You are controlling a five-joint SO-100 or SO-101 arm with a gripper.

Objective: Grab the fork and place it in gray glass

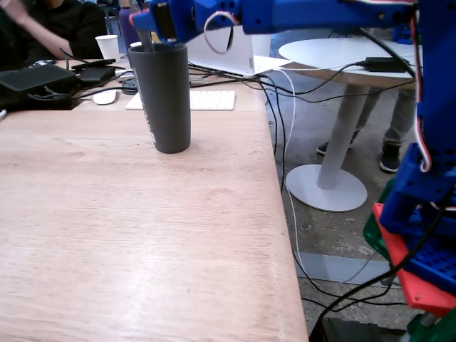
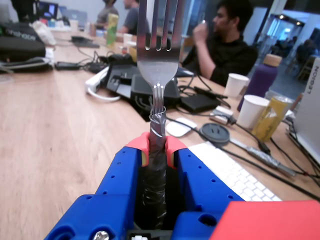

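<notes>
In the wrist view my gripper (image 2: pixel 157 146) is shut on the fork's (image 2: pixel 159 45) foil-wrapped handle. The fork stands upright, its silver tines pointing up past the top edge of the frame. In the fixed view the tall dark gray glass (image 1: pixel 164 100) stands upright on the wooden table (image 1: pixel 107 235), white lettering on its left side. My gripper (image 1: pixel 152 32) hangs directly over the glass's rim, almost touching it. The fork's handle shows there beside the blue jaws. The glass shows dark between the jaws in the wrist view.
Behind the glass lie a white keyboard (image 1: pixel 206 100), a mouse (image 1: pixel 105 97), a white paper cup (image 1: pixel 108 46) and black cables (image 1: pixel 285 85) trailing off the table's right edge. The wrist view shows paper cups (image 2: pixel 251 111), a purple bottle (image 2: pixel 265 77), a yellow can (image 2: pixel 270 117) and seated people.
</notes>
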